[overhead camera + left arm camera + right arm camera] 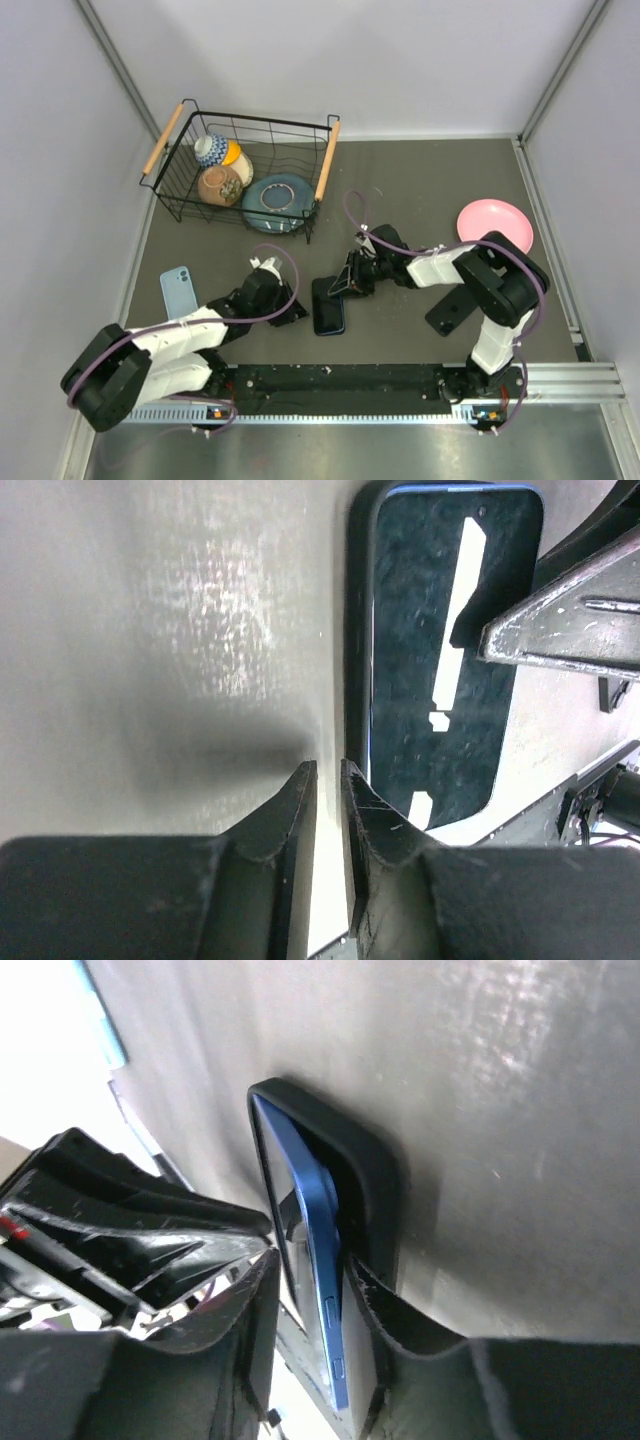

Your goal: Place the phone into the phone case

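Pinching the raised long edge of the blue, dark-screened phone (304,1185), the right gripper (312,1272) has its jaws drawn in to the phone's thickness. The phone sits tilted: one long side is sunk in the black rubbery phone case (372,1172), the other lifted above its rim. The case lies mid-table. At its 9 o'clock the left gripper (328,776) rests just beside the case wall, jaws nearly together and empty. A black wire basket (190,205) stands at 11 o'clock and a round pink plate (495,224) at 2 o'clock.
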You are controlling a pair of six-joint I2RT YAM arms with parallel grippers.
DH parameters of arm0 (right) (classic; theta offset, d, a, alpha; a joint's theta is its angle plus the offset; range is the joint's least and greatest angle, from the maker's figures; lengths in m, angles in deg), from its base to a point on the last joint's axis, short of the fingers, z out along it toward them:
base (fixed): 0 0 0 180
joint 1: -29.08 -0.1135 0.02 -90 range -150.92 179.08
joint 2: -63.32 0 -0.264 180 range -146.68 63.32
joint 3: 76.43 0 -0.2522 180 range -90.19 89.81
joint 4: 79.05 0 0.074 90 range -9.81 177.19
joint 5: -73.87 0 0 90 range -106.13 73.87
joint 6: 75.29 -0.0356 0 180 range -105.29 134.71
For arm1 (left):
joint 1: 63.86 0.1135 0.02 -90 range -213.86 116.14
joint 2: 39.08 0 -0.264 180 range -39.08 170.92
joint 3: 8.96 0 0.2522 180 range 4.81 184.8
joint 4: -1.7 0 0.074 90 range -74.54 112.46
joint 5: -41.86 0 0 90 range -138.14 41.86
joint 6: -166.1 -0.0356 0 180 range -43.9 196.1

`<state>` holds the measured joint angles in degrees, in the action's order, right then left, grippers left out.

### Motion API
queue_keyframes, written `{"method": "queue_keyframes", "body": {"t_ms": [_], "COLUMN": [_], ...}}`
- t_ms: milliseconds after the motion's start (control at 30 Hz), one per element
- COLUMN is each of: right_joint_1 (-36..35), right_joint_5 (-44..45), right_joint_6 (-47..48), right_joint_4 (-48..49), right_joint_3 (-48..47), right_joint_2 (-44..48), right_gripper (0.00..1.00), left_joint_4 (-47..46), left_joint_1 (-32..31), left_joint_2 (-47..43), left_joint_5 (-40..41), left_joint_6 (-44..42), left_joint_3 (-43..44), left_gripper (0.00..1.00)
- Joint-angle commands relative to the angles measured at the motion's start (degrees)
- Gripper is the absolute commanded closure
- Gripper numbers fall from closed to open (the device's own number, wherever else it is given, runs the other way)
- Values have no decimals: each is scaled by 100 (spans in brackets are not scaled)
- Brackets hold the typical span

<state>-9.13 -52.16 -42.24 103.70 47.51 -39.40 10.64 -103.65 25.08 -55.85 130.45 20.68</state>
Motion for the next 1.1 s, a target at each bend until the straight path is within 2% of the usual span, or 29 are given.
{"method": "queue_keyframes", "body": {"t_ms": [0,67,200,300,667,967,1067], "right_joint_1": [-89,-98,-90,-98,-309,-634,-652], "right_joint_5": [675,939,1159,1213,922,975,931], "right_joint_6": [472,640,948,1072,931,642,580], "right_joint_4": [-1095,-1614,-2011,-2100,-1344,-764,-553], "right_joint_3": [-436,-507,-560,-498,20,398,451], "right_joint_2": [673,910,1183,1184,929,876,867], "right_gripper": [63,56,42,38,42,38,34], "left_joint_4": [903,1018,1044,1036,693,280,201], "left_joint_1": [-38,-38,-20,24,41,33,33], "left_joint_2": [-631,-773,-905,-835,-1,685,799], "left_joint_5": [251,296,313,235,-99,-310,-390], "left_joint_6": [-73,-73,-108,-222,-390,-328,-320], "left_joint_3": [275,319,407,530,812,759,732], "left_gripper": [78,73,64,58,56,58,58]}}
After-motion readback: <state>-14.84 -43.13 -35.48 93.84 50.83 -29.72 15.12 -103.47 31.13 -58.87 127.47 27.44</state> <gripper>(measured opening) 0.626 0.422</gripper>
